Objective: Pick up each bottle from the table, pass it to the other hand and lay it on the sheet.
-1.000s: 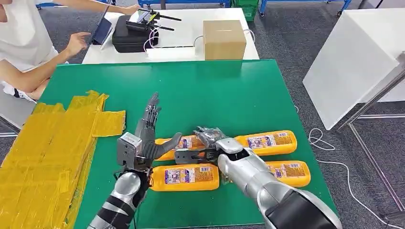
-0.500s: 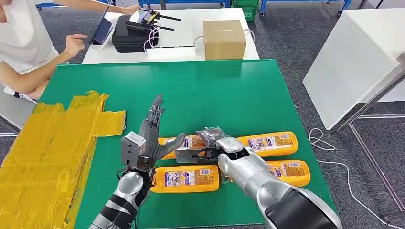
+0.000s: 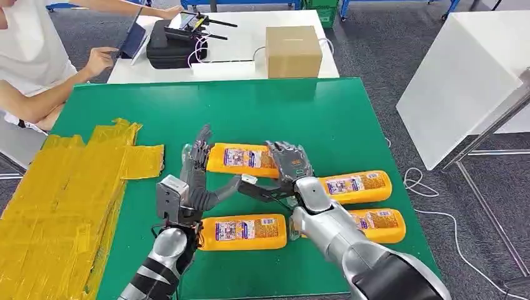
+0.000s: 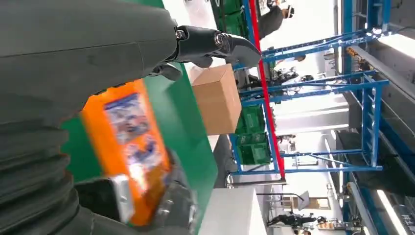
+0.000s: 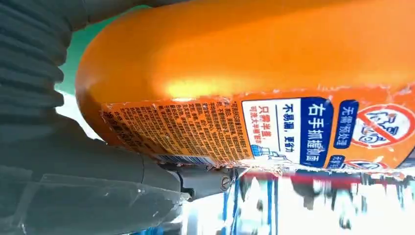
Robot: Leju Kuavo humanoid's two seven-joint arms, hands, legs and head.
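Observation:
My right hand (image 3: 284,172) grips an orange bottle (image 3: 240,159) with a blue and white label and holds it lifted above the green table (image 3: 262,112); the same bottle (image 5: 254,73) shows up close in the right wrist view. My left hand (image 3: 195,178) stands upright just left of the bottle, fingers spread, holding nothing; the bottle (image 4: 129,142) lies beyond its thumb in the left wrist view. Three more orange bottles lie on the table: one (image 3: 245,232) near the front, one (image 3: 353,185) to the right, one (image 3: 378,225) at the front right. The yellow sheet (image 3: 62,194) covers the table's left side.
A cardboard box (image 3: 294,51) stands on a white table beyond the green one, next to a black case (image 3: 169,47) and a controller. A person (image 3: 37,69) sits at the far left with a tablet. A white table (image 3: 462,81) stands to the right.
My right hand has lifted one bottle off the table and carried it up and slightly away from me. The left hand has stayed open and nearly in place.

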